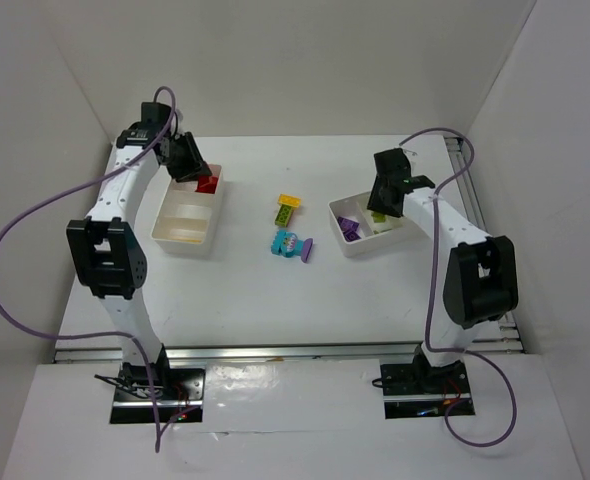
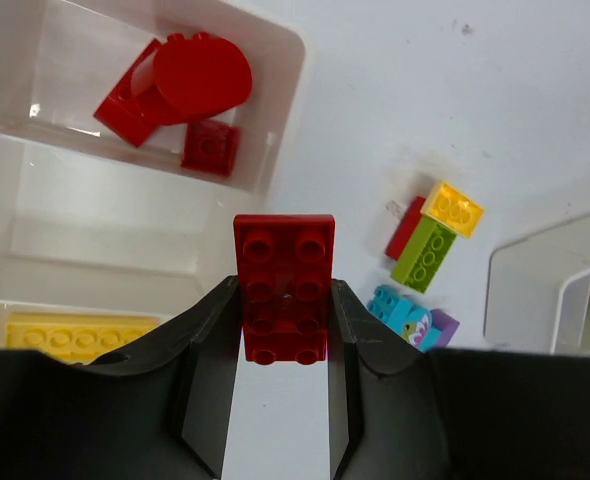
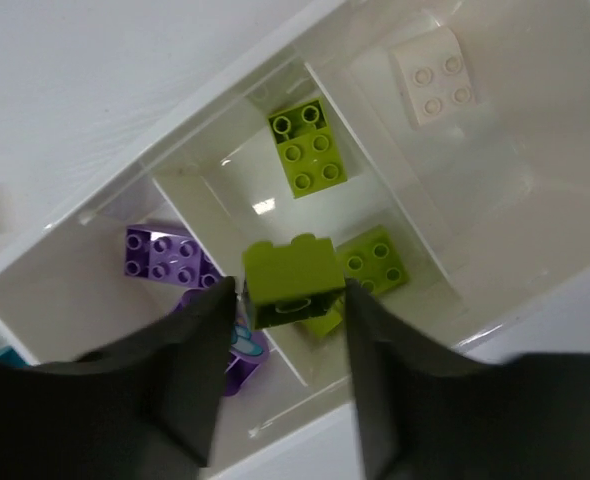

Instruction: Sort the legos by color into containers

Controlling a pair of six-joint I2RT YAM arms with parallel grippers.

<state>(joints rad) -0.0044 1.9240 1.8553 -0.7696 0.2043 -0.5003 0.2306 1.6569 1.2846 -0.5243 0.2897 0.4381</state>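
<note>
Claw L (image 2: 285, 305): nearly closed, pinching red brick (image 2: 284, 250) by its long sides. Brick's long axis runs straight out along the fingers.
Tray L (image 1: 165, 228): 3 compartments. Far 1 holds red pieces (image 2: 180, 90), near 1 a yellow brick (image 2: 75, 335).
Red compartment (image 2: 65, 70): lies ahead & left of the held brick, w/ tray's side wall close by. Prob. needs a short shift that way before release.
Loose legos (image 1: 287, 243): mid-table, between the 2 trays, abt even for both arms. Yellow, lime, cyan, purple, small red.
Tray R (image 3: 65, 290): purple bricks (image 3: 160, 255) at 1 end, 2 lime bricks (image 3: 305, 150) in mid, white brick (image 3: 430, 65) at other end.
Claw R (image 3: 287, 298): part-open, gripping held lime brick (image 3: 293, 265) by 2 opposite sides.
Mid compartment (image 3: 245, 185): held lime brick hangs over it, close to divider w/ purple. Looks like a straight drop would land it w/ its color.
</note>
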